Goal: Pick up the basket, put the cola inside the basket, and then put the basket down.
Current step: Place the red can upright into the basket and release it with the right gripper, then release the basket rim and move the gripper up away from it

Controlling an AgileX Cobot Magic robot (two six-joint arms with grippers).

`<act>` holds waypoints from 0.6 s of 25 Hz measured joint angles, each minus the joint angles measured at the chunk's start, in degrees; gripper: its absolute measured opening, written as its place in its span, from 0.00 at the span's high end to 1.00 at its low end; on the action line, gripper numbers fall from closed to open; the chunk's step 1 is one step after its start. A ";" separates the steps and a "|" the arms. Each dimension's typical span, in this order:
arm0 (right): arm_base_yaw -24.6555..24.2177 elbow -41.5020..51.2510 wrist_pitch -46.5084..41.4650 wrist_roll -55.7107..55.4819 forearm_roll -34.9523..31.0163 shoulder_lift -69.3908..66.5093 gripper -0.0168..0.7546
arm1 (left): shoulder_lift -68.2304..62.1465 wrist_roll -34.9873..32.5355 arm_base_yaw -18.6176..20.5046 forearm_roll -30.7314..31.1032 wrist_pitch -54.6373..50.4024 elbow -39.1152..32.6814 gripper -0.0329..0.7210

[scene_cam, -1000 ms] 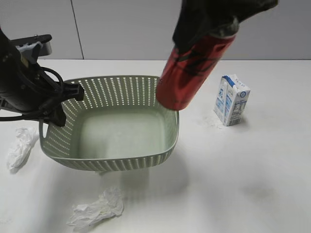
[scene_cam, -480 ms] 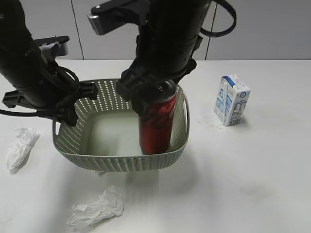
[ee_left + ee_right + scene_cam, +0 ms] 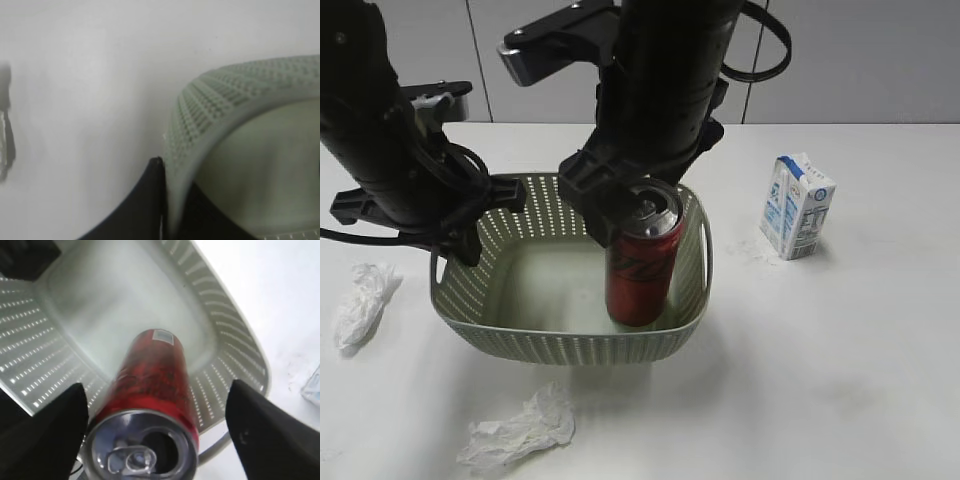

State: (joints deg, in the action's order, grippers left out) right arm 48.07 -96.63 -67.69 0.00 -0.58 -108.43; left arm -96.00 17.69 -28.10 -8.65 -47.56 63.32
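The pale green basket (image 3: 570,345) hangs by its left rim from my left gripper (image 3: 470,215), seemingly just above the table. In the left wrist view the jaws (image 3: 172,200) are shut on the basket's perforated wall (image 3: 210,100). The red cola can (image 3: 642,270) stands nearly upright on the basket's floor, right of centre. My right gripper (image 3: 645,205) is over the can's top. In the right wrist view its fingers (image 3: 155,405) are spread either side of the cola (image 3: 150,375), with a gap on the right, above the basket (image 3: 235,340).
A white-and-blue carton (image 3: 796,205) stands on the table right of the basket. Crumpled white paper lies in front of the basket (image 3: 518,428) and at its left (image 3: 362,300). A grey wall runs behind the table.
My right gripper brought the tilted can down from over the basket's right rim onto its floor and opened around it. The basket shifted a little to the right.
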 joint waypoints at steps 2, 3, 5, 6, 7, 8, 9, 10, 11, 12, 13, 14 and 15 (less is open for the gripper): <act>0.00 -2.06 -0.21 0.00 0.05 0.59 0.13 | 0.00 0.00 0.00 0.02 0.00 0.00 0.96; 0.00 -3.47 -0.21 0.00 0.19 0.92 0.13 | 0.00 0.00 0.00 0.02 0.00 0.00 0.96; 0.00 -6.18 -0.32 0.00 1.25 1.82 0.13 | 0.00 0.00 0.00 0.02 -0.05 0.00 0.96; -0.29 -7.59 -0.32 0.00 2.52 2.27 0.13 | 0.00 0.00 0.00 0.02 -0.07 0.00 0.96; -0.67 -8.50 -0.32 0.00 3.79 2.64 0.13 | 0.00 0.00 0.00 0.02 -0.07 0.00 0.96; -1.34 -9.20 -0.32 0.00 5.30 3.11 0.14 | 0.00 0.00 0.00 0.02 -0.07 0.00 0.96; -2.55 -9.47 -0.32 0.00 6.40 3.61 0.14 | 0.00 0.00 0.00 -0.03 -0.07 0.00 0.96; -3.96 -9.61 -0.32 -0.63 6.77 3.93 0.14 | 0.00 0.00 0.00 -0.15 -0.07 0.00 0.96; -5.96 -9.65 -0.32 -0.86 6.77 4.40 0.15 | 0.00 0.00 0.00 -0.45 -0.07 0.00 0.96; -8.15 -9.71 -0.32 -0.91 6.77 4.94 0.15 | 0.00 0.00 0.00 -0.97 -0.07 0.00 0.96; -10.36 -9.71 -0.32 -1.00 6.77 5.64 0.16 | -0.04 0.00 0.00 -1.21 -0.13 0.17 0.96; -12.20 -9.71 -0.37 -1.04 6.77 6.29 0.16 | -0.04 0.00 0.00 -1.51 -0.14 0.39 0.96; -14.44 -9.71 -0.37 -1.04 6.77 7.21 0.17 | -0.10 0.00 0.00 -1.65 -0.28 0.72 0.96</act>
State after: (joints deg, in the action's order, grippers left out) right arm 33.63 -106.34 -68.06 -1.04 6.19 -101.22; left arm -96.10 17.69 -28.10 -10.30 -47.84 64.04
